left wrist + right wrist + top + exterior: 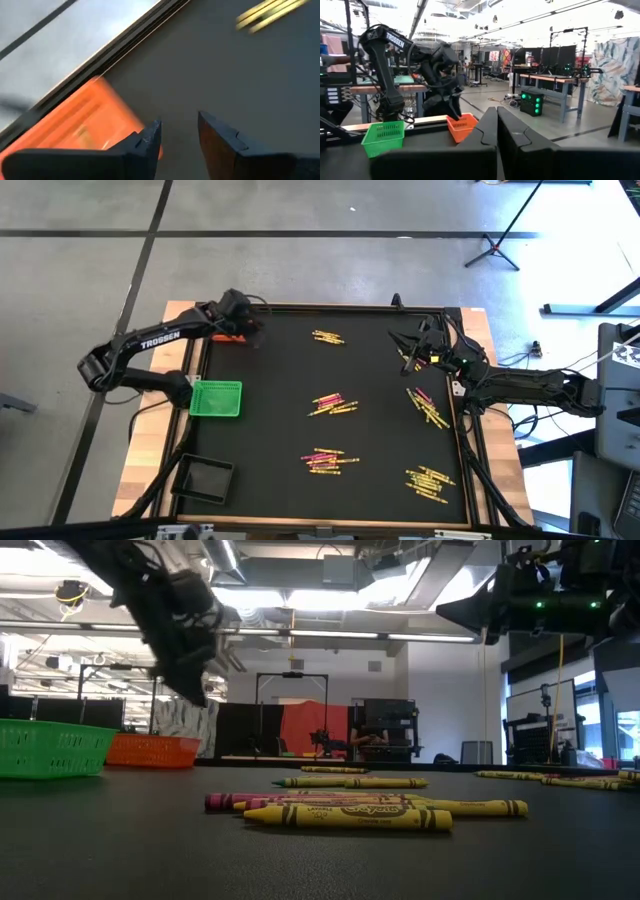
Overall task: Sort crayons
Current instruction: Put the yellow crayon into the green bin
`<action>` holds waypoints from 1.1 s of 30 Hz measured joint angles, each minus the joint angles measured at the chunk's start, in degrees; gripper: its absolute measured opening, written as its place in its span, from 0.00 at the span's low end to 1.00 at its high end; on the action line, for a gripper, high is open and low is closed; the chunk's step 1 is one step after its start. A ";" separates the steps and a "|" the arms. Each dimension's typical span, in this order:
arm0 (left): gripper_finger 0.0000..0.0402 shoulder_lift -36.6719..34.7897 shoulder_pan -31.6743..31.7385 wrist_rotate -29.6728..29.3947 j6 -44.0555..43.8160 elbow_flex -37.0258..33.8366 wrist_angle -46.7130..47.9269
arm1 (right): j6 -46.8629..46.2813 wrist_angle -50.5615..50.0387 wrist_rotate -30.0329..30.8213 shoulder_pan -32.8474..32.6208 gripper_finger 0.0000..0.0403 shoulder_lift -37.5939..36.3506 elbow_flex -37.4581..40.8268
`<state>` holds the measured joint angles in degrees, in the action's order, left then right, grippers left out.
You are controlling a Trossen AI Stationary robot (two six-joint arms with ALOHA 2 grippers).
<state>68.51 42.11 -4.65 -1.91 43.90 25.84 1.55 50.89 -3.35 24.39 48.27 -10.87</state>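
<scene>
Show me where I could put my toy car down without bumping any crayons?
Bare mat lies between the green tray and the middle crayon bunch, and also between the black tray and the lower bunch. The right side is crowded with crayons.

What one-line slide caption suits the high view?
Left claw above the orange plastic tray; yellow and pink wax crayons lie scattered across the black mat.

"TROSSEN" in white on the left arm (160,340), faint maker's print on the yellow crayon (350,817) wrapper
</scene>
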 joint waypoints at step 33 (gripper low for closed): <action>0.28 31.29 -8.30 12.91 7.45 21.77 -15.87 | -1.12 -1.68 0.80 0.01 0.38 0.02 0.02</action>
<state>99.80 33.81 8.26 5.54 65.67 9.97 0.43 49.21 -2.55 24.40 48.29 -10.85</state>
